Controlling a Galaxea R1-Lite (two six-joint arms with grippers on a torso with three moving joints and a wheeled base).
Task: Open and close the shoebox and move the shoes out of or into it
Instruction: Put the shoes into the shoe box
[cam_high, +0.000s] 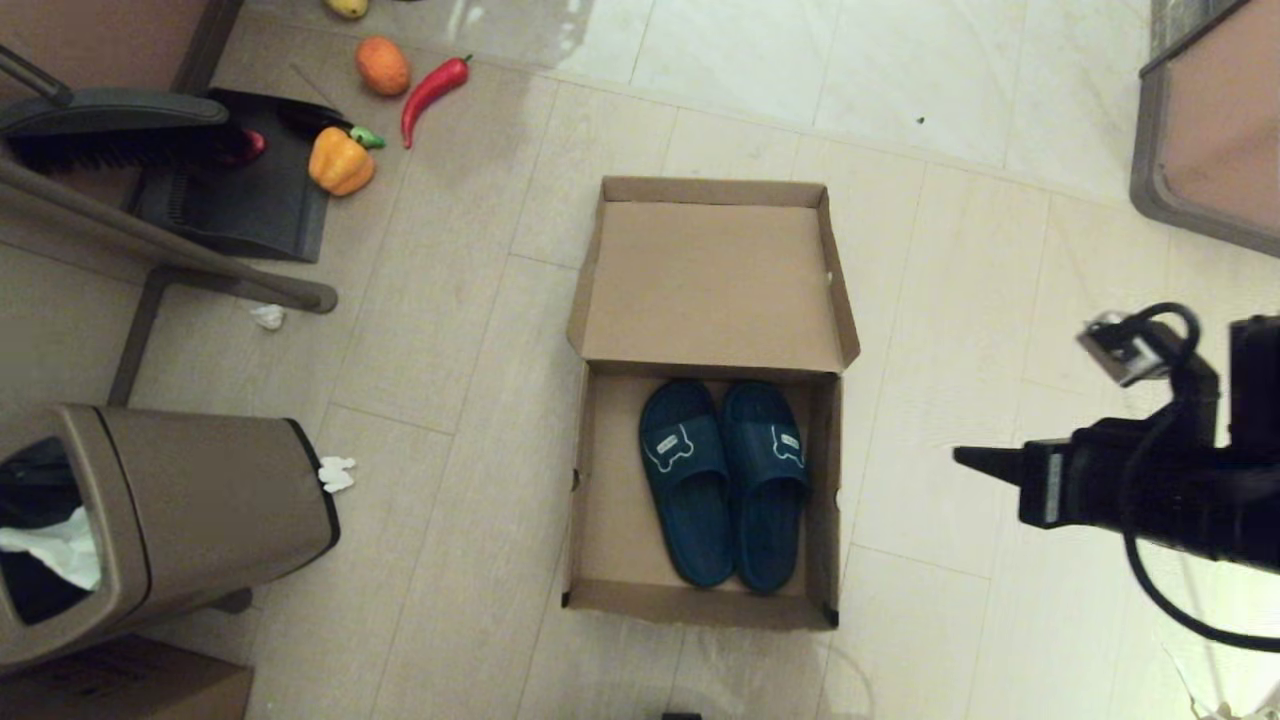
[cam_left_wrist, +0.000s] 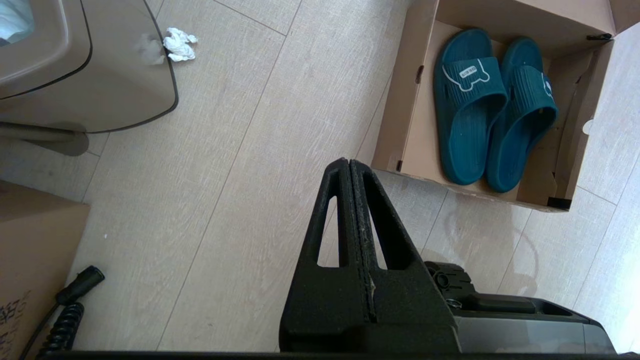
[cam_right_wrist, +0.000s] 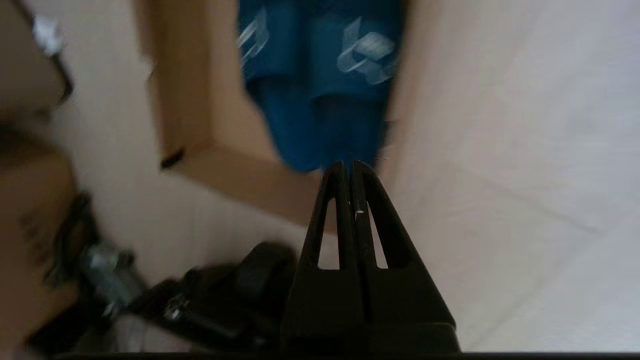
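I see the shoes (cam_high: 723, 478) lying side by side in the open shoebox (cam_high: 600, 520) at frame centre, light, bendy rubber best pinched by a strap, while my right claw (cam_high: 962, 458) at right and left claw (cam_left_wrist: 349, 162) sit closed, empty.

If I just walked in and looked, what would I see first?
You'd spot the open shoebox in the middle of the floor, lid flipped back, with the two navy-blue shoes lying side by side inside. On its right, the right gripper hangs shut above the floor, pointing at the box. Far left, bright toy vegetables lie by a dustpan.
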